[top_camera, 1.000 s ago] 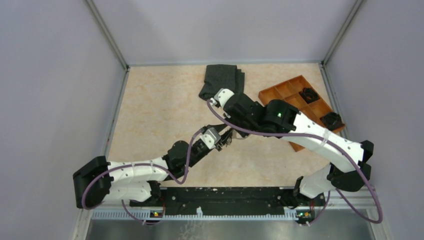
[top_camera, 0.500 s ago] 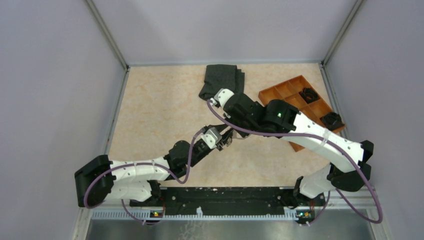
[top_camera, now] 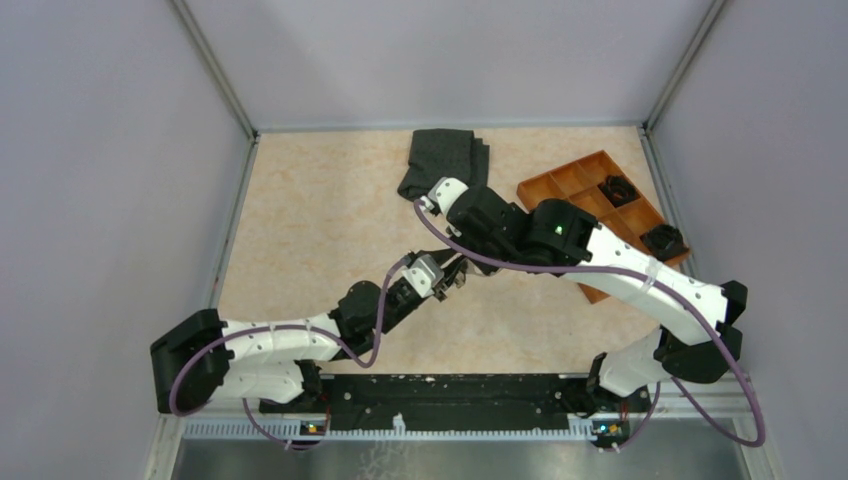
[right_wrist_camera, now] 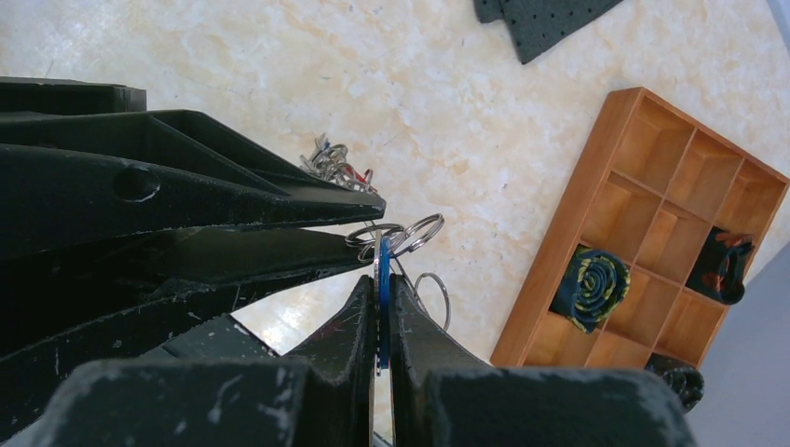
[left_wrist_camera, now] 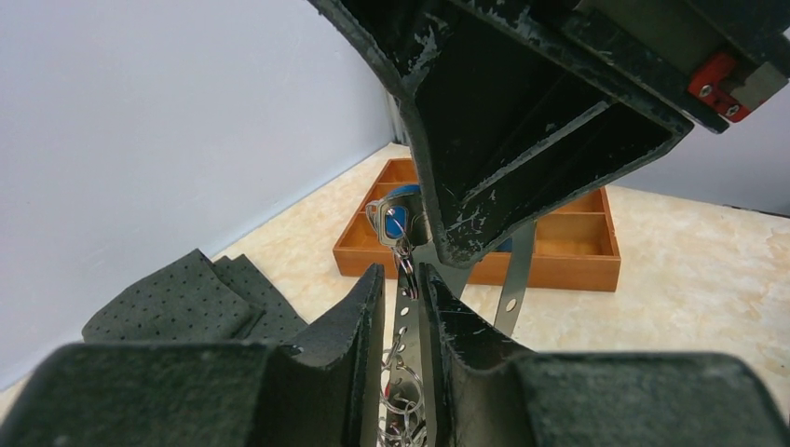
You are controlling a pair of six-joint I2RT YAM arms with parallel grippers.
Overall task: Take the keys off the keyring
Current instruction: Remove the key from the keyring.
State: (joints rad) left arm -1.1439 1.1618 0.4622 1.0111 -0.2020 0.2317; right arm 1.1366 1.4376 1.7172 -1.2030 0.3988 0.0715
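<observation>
Item: pale grey perforated metal keyring band (left_wrist_camera: 404,312) with small steel split rings (right_wrist_camera: 410,231), held above a beige marbled tabletop (top_camera: 310,220).
Left gripper (left_wrist_camera: 401,275): jaws drawn narrow with the band between them; whether they press it cannot be told.
Right gripper (right_wrist_camera: 380,284): jaws pressed together, pinching a small metal key with blue plastic head (right_wrist_camera: 380,256), just beside the rings.
Nearby: orange wooden compartment tray (right_wrist_camera: 568,223); folded dark grey dotted cloth (left_wrist_camera: 177,303).
</observation>
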